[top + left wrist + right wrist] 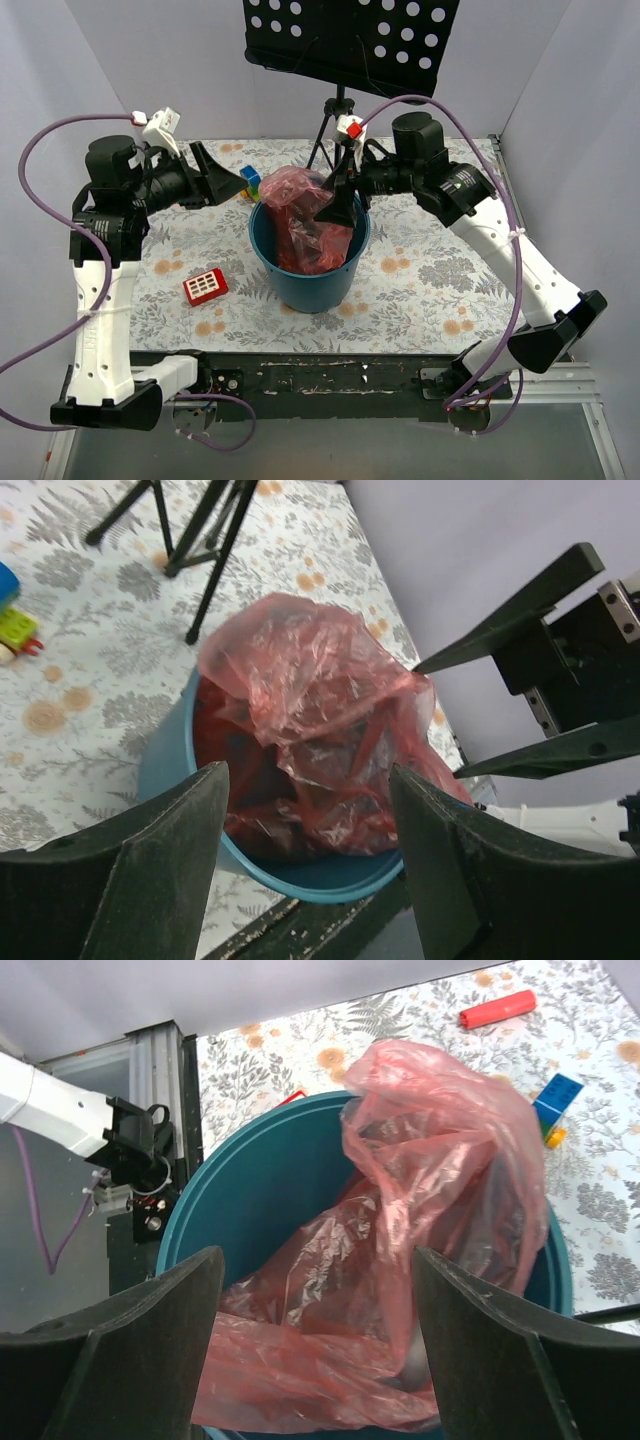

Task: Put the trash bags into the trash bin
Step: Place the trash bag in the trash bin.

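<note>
**So, bag's sitting in the bin**

The red-pink trash bag (305, 215) is standing roughly upright in the teal trash bin (300, 285), its crumpled top poking above the rim. The bin's sitting on a floral worktop (420, 270) between pale walls. The left tool (238, 185) is hovering beside the bin, open and empty. The right tool (340, 200) is hanging over the bag, also open.

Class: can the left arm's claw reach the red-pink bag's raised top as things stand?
Probably yes: the open left claw faces the translucent red-pink plastic bag bulging above the round teal-blue plastic bin, nothing between.
</note>
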Tool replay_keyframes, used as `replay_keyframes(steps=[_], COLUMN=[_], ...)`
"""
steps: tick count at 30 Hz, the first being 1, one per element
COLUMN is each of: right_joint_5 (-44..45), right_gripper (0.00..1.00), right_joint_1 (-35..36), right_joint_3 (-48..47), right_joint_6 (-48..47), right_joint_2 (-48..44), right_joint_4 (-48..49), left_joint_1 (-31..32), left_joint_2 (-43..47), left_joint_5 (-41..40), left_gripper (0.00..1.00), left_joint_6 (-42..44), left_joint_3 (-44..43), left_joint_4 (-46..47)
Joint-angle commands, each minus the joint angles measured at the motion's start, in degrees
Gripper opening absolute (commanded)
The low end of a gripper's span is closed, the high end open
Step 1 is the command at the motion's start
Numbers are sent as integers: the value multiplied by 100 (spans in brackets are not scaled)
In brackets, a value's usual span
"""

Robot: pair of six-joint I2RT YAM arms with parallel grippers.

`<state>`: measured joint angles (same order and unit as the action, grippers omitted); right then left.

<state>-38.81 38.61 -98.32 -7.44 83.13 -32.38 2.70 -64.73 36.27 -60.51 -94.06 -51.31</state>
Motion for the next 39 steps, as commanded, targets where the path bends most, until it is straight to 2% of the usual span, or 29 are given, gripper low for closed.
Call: replay_keyframes(steps=[1, 6, 8, 10, 13, 15, 18, 21, 24, 28, 33, 35, 38, 39], right_joint_5=[284, 1330, 1297, 1279, 798, 358, 339, 225, 110, 977, 2034, 2219, 2386, 2395], right_gripper=[82, 76, 54, 2, 1, 1, 1, 1, 1, 1, 1, 1, 1, 6], right_joint_1=[173, 322, 349, 454, 612, 691, 928, 1209, 1368, 1447, 1842, 2053, 2291, 2317], right_joint_3=[50, 103, -63, -414, -845, -1249, -1812, -2094, -1972, -1673, -1707, -1752, -1796, -1700], right_joint_6=[-134, -328, -345, -250, 241, 934, 1762, 2001, 2115, 2580, 2871, 2906, 2801, 2801], right_joint_2=[10, 80, 220, 396, 598, 809, 1195, 1538, 1785, 1926, 2119, 2224, 2444, 2479], right_joint_4=[-5, 83, -13, -180, -50, 248, 644, 961, 1356, 1656, 1814, 1849, 1656, 1673], left_joint_1=[-76, -103, -120, -190, -261, -261, -435, -446, -446, -446, -463, -455, -455, -455], left_joint_2=[311, 575, 654, 733, 918, 1023, 1094, 1033, 927, 970, 1454, 1507, 1683, 1674], left_joint_5=[513, 407, 433, 573, 994, 1372, 1707, 1410, 1172, 1646, 523, 390, 3, -23], left_gripper=[65, 65, 64, 63, 57, 55, 54, 56, 61, 63, 59, 58, 55, 55], left_joint_6=[-66, -22, -5, 91, 293, 373, 540, 803, 1032, 1243, 1480, 1674, 1463, 1472], left_joint_3=[335, 608, 713, 792, 907, 960, 715, 188, -383, -631, -183, -104, -77, -129], left_joint_4=[-11, 226, 305, 428, 560, 622, 351, -263, -905, -1478, -2004, -2304, -2314, -2331])
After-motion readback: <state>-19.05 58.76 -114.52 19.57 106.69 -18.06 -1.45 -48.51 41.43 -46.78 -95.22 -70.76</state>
